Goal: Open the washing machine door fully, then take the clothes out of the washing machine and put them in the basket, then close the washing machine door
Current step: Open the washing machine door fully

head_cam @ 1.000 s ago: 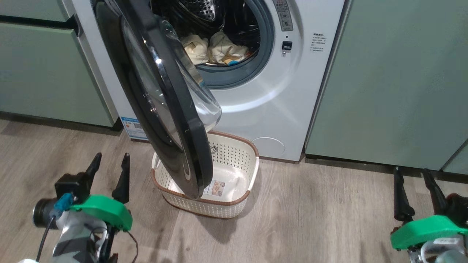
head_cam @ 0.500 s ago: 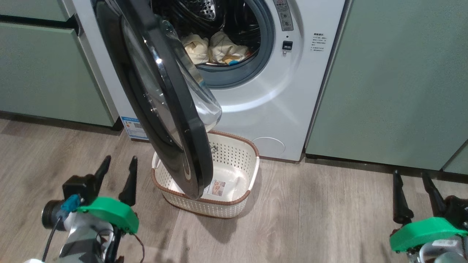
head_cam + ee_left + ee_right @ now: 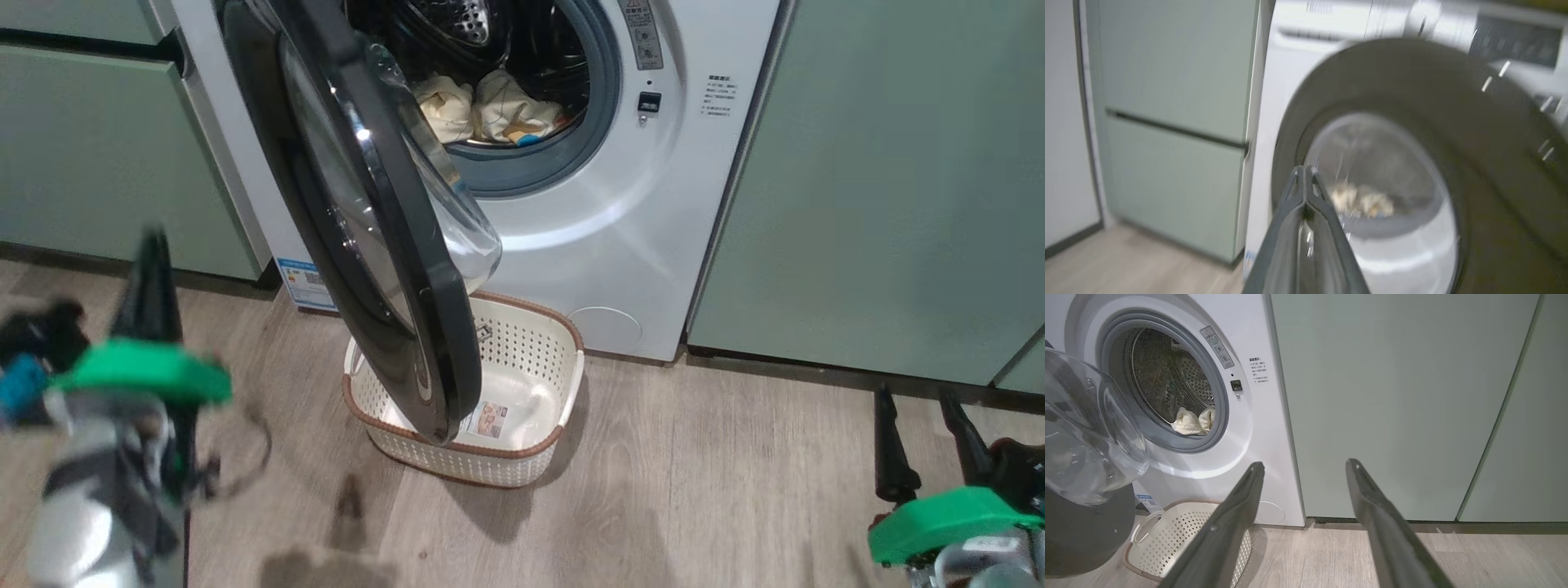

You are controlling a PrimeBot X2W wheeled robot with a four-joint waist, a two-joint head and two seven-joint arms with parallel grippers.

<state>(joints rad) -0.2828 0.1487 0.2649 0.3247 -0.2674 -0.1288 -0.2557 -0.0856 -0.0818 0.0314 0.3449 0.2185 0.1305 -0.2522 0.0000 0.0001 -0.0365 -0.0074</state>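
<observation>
You see a glossy black, clear-glass door (image 3: pixel 367 237), perforated plastic basket (image 3: pixel 490 467), soft cloth clothes (image 3: pixel 500 110), matt wood-grain floor (image 3: pixel 694 490).

You have a grey-brown wood-plank floor (image 3: pixel 735 490). Directly on it stands a small cream perforated plastic basket (image 3: pixel 490 467) with brown rim, just near of the big white washing machine (image 3: pixel 620 245), with pale green cabinets (image 3: pixel 882 204) at left and right.
</observation>
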